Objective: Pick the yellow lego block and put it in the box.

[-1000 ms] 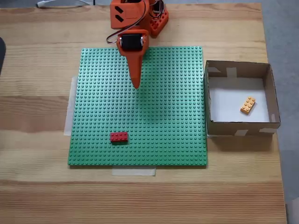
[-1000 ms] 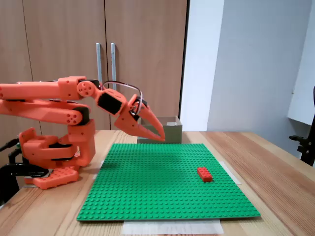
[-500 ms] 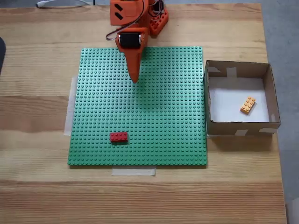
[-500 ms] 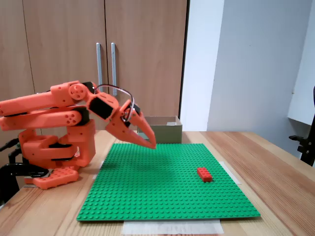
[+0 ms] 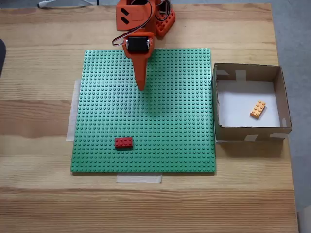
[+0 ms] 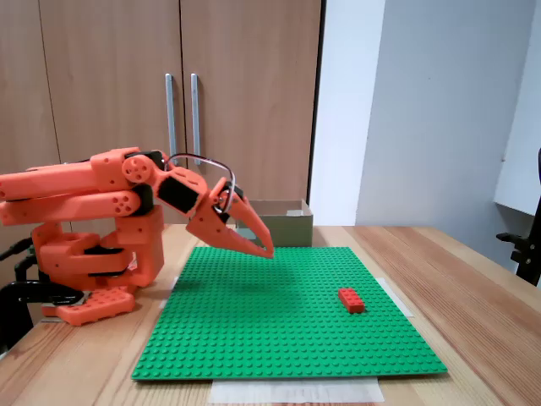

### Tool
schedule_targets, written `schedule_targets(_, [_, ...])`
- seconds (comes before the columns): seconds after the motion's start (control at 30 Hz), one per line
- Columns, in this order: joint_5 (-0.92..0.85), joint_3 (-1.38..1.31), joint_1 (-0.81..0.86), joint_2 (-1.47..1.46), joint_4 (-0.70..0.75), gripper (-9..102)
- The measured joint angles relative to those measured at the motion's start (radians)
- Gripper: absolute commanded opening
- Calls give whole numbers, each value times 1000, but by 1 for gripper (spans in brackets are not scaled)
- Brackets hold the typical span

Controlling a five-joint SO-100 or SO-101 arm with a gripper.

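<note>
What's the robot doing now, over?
Orange tool shut, empty, above green baseplate. Small yellow-orange lego brick inside brown cardboard box. Nothing blocking.

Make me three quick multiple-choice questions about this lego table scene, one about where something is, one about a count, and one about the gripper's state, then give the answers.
1. Where is the small yellow-orange lego brick?
A. On the green studded baseplate
B. Inside the square brown cardboard box
C. Between the gripper fingers

2. How many loose bricks lie on the green baseplate?
A. One
B. Two
C. Three

3. What state is the orange two-finger gripper in?
A. Shut on the red brick
B. Wide open above the box
C. Shut, holding nothing, above the baseplate

Answers: 1 B, the yellow-orange lego brick lies on the white bottom of the cardboard box. 2 A, just the red brick sits on the green baseplate. 3 C, the gripper tapers to one closed tip with nothing in it.
</note>
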Motion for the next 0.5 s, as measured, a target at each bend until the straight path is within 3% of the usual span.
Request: schedule_targets(0.5, [-25, 3, 0, 0, 43, -1])
